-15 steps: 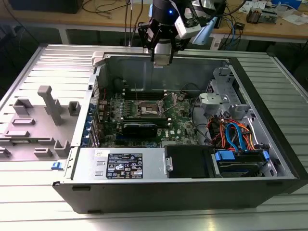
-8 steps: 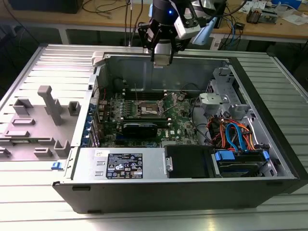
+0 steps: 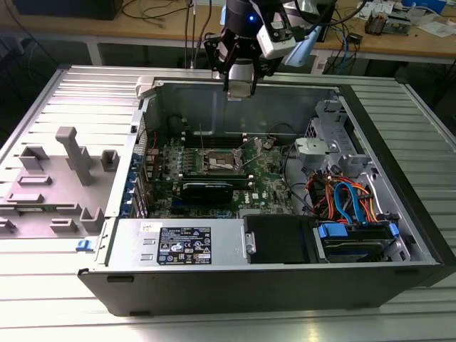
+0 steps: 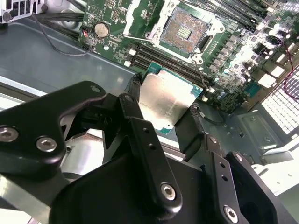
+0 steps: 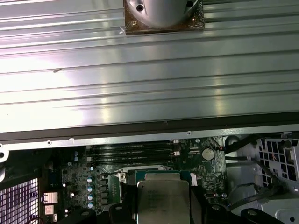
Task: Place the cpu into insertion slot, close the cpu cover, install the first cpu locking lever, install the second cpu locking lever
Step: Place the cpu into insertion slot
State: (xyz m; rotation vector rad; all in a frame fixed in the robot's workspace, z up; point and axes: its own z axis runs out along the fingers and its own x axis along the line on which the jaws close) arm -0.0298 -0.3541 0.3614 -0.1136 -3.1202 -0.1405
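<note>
Gripper (image 4: 164, 102) pinched the cpu (image 4: 161, 95) over the computer case (image 3: 285, 288), insertion slot (image 4: 184, 30) sat empty, so we judged the insertion undone.

Shows the hand (image 4: 165, 100) clamped on the cpu (image 4: 167, 95), black fingers (image 4: 187, 130) on two opposite edges, dull silver top facing up. Holds it apart from the insertion slot (image 4: 184, 30) on the green motherboard (image 4: 112, 14). Finds that socket uncovered, tan-gold pin field bare, dark memory slots (image 4: 159, 60) between.

A ribbed metal table (image 3: 92, 92) carries the open computer case (image 3: 249, 288) and, beside it, a grey fixture (image 3: 75, 157).
</note>
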